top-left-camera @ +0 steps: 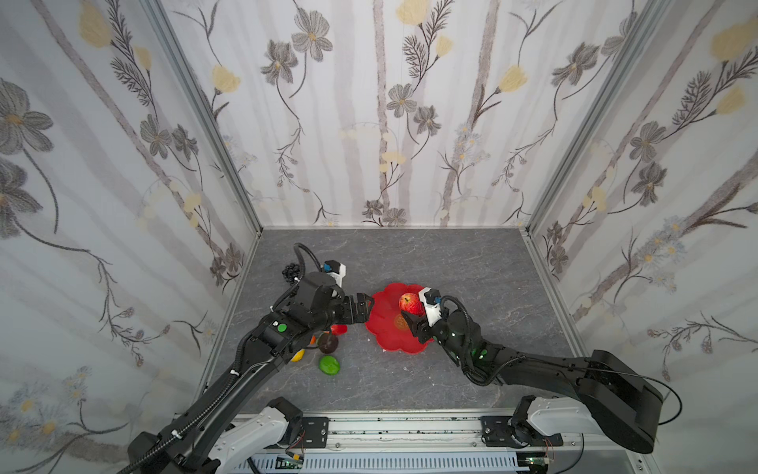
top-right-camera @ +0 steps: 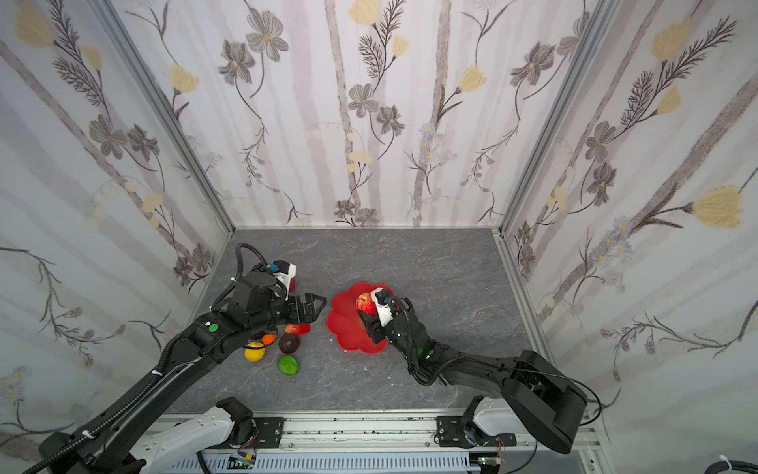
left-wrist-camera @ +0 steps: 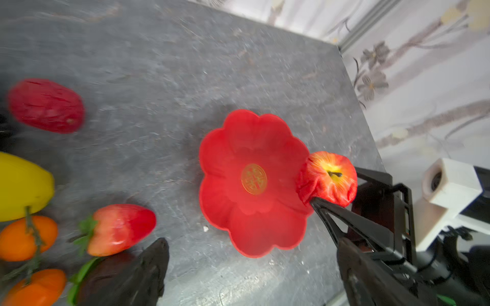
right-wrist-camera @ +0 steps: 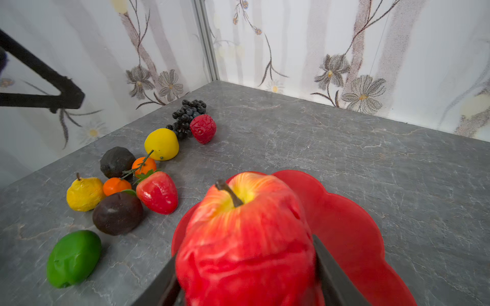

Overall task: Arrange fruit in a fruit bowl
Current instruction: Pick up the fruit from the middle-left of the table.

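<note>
Right wrist view: right gripper (right-wrist-camera: 246,275) jaws clenched on the red apple (right-wrist-camera: 246,233), pressing both flanks, stem up, skin wrinkled under the grip. Apple hangs over the fruit bowl (right-wrist-camera: 350,227), a red petal-rimmed dish lying near the middle of the counter (right-wrist-camera: 344,137).

Left wrist view: apple sits over the rim, off to one side of the gold emblem (left-wrist-camera: 253,179). Whether it touches the dish cannot be told.

Left gripper (top-left-camera: 366,307): jaws released, spread wide, nothing between them. It is poised just beside the bowl's rim, on the side facing the counter's left edge.

Other fruit lies on the counter in a loose cluster toward the left edge:
- lime (right-wrist-camera: 73,258), nearest the front edge
- dark round fruit (right-wrist-camera: 118,213), between lime and strawberry (right-wrist-camera: 157,192)
- two oranges (right-wrist-camera: 144,165) on one green stem
- wrinkled yellow fruit (right-wrist-camera: 84,193) beside them
- lemon (right-wrist-camera: 161,144) and dark avocado (right-wrist-camera: 116,161) behind the oranges
- black grape bunch (right-wrist-camera: 188,116) farthest back, bumpy red fruit (right-wrist-camera: 202,128) touching it

In both top views the left arm (top-left-camera: 246,369) covers part of this cluster.
</note>
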